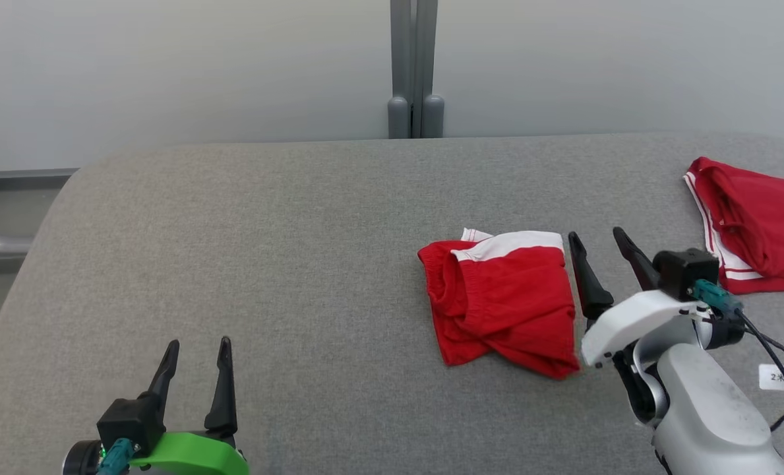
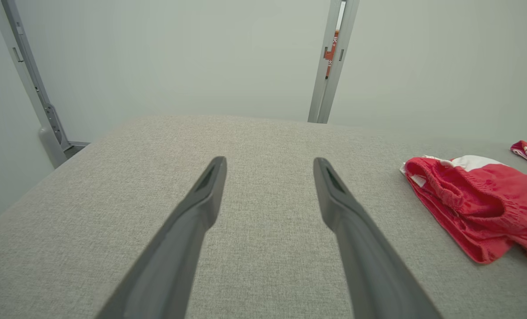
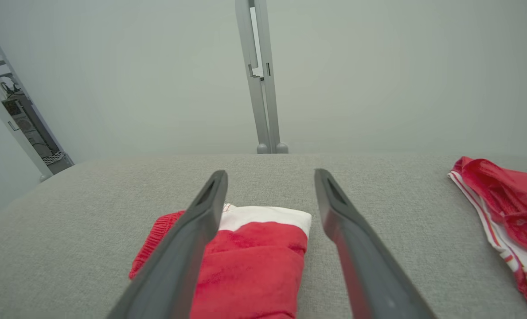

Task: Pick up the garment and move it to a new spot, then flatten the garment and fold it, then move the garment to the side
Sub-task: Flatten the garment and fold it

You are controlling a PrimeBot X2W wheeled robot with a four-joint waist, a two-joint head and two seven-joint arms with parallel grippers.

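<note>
Grey padded table (image 1: 266, 218) carries the red garment (image 1: 504, 297) as a folded bundle right of centre, my right gripper (image 1: 596, 234) just beside its right edge, my left gripper (image 1: 198, 342) well apart, both spread wide and empty, so I judge folding done, perhaps only the sideways move remaining.

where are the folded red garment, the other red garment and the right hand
folded red garment (image 1: 507, 303): head view, red middle
other red garment (image 1: 764, 227): head view, red body
right hand (image 1: 595, 232): head view, between its fingertips
</note>
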